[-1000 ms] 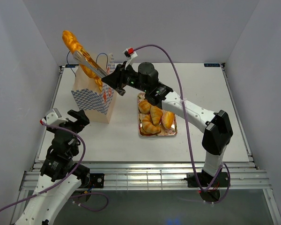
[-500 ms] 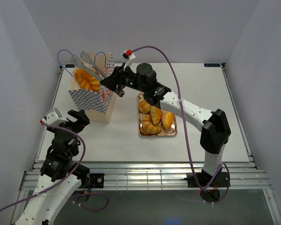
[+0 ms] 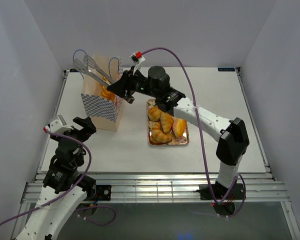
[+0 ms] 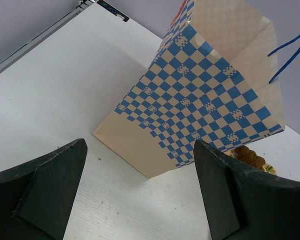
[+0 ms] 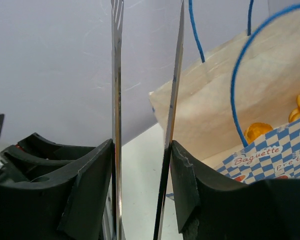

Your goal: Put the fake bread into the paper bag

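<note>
the twisted loaf [image 3: 107, 93] you had high in the tongs [image 3: 94, 71] a second ago is down inside the paper bag [image 3: 97, 107] now, so that's one more done. your right fingers [image 5: 90, 185] stay clamped on the tongs, blades empty over the bag mouth. your left fingers [image 4: 45, 185] are apart, idle beside the bag. several rolls [image 3: 165, 125] wait on the tray [image 3: 168, 143].

Tongs [image 5: 116, 100] overhang paper bag [image 3: 100, 105] mouth; tray [image 3: 168, 143] close beside bag's right; bag before left fingers [image 4: 45, 185].
</note>
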`<action>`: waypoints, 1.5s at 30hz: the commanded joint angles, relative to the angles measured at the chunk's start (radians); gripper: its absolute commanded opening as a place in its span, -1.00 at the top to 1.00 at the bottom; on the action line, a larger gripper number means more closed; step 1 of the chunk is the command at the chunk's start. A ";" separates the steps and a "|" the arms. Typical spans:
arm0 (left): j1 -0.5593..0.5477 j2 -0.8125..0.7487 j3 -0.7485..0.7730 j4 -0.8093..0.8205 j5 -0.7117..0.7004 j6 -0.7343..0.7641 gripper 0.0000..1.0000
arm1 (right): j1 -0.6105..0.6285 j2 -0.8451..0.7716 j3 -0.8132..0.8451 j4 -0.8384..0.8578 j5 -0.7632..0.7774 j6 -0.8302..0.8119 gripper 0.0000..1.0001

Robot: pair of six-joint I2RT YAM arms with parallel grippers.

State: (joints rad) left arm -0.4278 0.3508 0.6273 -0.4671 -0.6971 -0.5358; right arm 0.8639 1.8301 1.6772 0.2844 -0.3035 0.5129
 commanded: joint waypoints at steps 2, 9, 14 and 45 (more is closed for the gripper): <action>-0.003 0.007 0.009 0.005 0.004 0.010 -0.96 | -0.005 -0.129 0.024 0.032 -0.060 -0.024 -0.06; -0.003 0.007 0.009 0.007 -0.002 0.011 -0.96 | -0.005 -0.251 0.004 -0.062 -0.121 -0.072 -0.06; -0.003 0.016 0.011 0.005 -0.010 0.010 -0.96 | -0.005 -0.403 -0.131 -0.134 0.010 -0.139 -0.06; -0.003 0.077 0.014 0.015 0.038 0.022 -0.96 | -0.046 -1.258 -1.073 -0.870 0.756 0.056 -0.09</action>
State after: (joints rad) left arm -0.4278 0.4236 0.6273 -0.4664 -0.6727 -0.5266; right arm 0.8215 0.6022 0.6094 -0.5701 0.4133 0.4995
